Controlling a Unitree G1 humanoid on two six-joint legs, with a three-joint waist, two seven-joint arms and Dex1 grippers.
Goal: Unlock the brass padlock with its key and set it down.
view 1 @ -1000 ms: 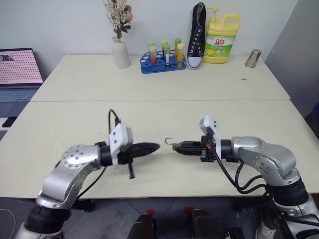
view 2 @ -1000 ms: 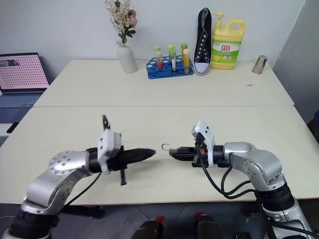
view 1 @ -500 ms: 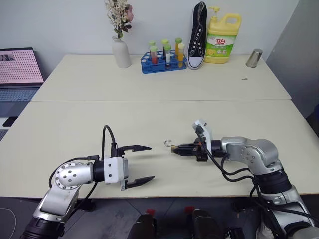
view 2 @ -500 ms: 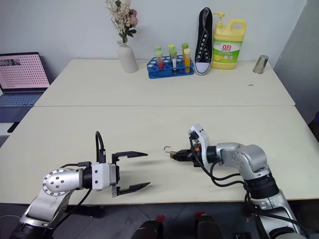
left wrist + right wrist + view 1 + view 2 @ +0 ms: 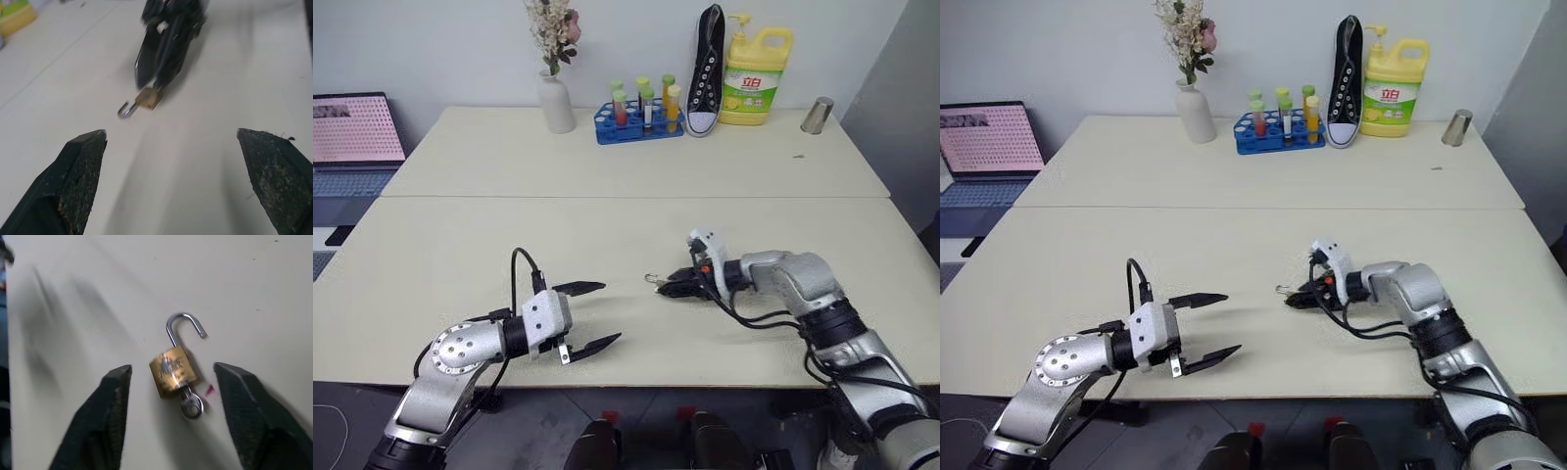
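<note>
While our right end effector [image 5: 171, 382] reaches low over the table [image 5: 607, 235], fingers apart, the shiny brass padlock [image 5: 173, 370] lies released; our left end effector [image 5: 586, 317] gapes wide.

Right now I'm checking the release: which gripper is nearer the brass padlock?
Right. The right gripper is open with the brass padlock lying between its fingers on the table; the left gripper hangs open, well apart from it.

Silver arms, black cables, black-fingered end effectors
</note>
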